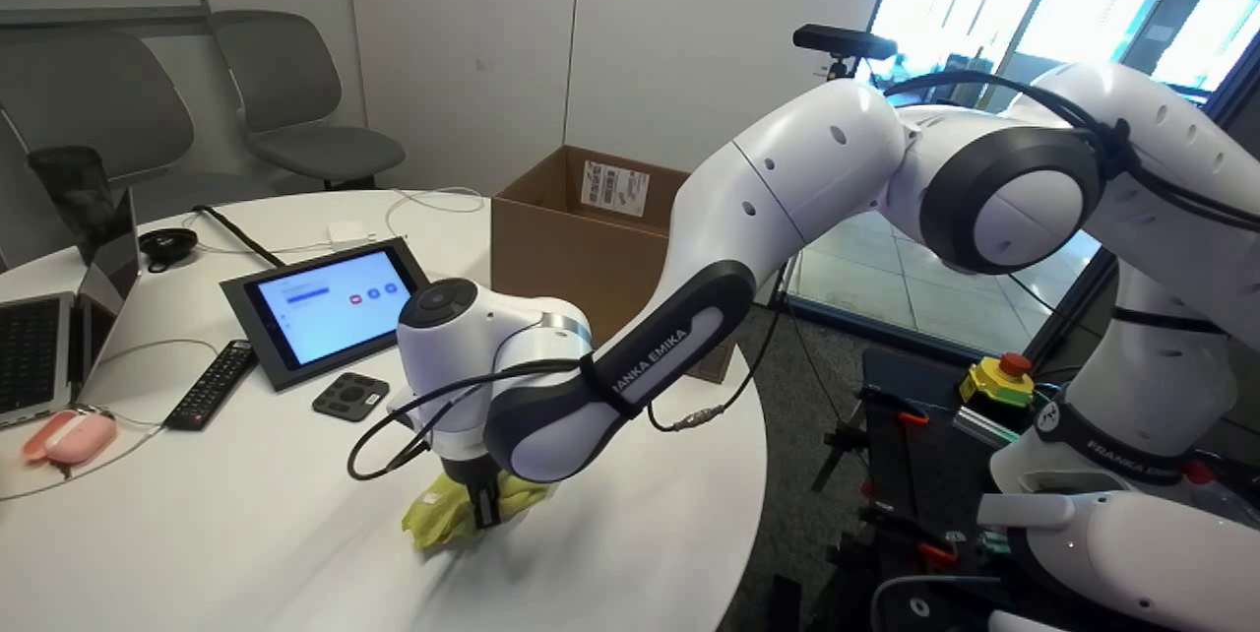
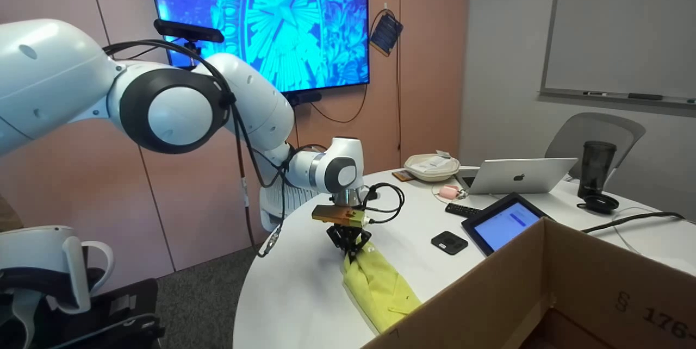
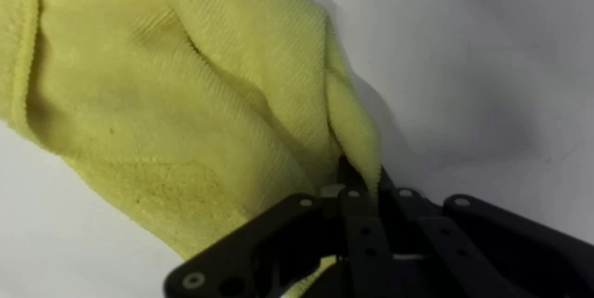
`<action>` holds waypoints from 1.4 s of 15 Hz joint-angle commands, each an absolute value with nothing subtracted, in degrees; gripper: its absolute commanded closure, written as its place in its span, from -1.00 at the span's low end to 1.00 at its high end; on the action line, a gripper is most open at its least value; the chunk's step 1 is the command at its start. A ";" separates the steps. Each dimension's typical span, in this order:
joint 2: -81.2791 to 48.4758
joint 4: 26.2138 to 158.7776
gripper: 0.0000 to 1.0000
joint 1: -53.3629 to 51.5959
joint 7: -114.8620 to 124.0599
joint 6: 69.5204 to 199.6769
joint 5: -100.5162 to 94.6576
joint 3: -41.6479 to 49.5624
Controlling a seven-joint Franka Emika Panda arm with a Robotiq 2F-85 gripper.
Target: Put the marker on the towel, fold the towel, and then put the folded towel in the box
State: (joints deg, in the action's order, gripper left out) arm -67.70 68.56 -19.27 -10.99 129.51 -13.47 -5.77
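While the towel (image 2: 379,286) lies on the table (image 2: 288,294) near the box (image 2: 484,294), the end effector (image 2: 351,256) points down at one end of it, with its jaws clenched on a bunched fold there.

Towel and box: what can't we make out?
Marker: towel folds would hide one inside, all views.
Fingers: tips partly hidden by towel, wrist view.
Box floor: mostly hidden by its walls or cut by the bottom edge, in both exterior views.
Label: print too small, in an exterior view.

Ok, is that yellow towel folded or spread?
Folded, though loosely: in the wrist view, the yellow towel lies in overlapping, creased layers.
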 commanded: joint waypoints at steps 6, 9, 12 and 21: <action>-59.40 82.09 1.00 -13.73 1.27 137.66 -2.05 -8.53; -55.57 87.15 1.00 -13.34 4.19 142.72 -0.33 -7.62; -51.17 92.63 1.00 -13.28 7.66 147.57 0.10 -6.23; -44.84 105.67 1.00 -14.08 21.17 155.03 3.63 -1.04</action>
State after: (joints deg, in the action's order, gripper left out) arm -47.84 99.91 -13.27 16.99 152.05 1.23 -2.88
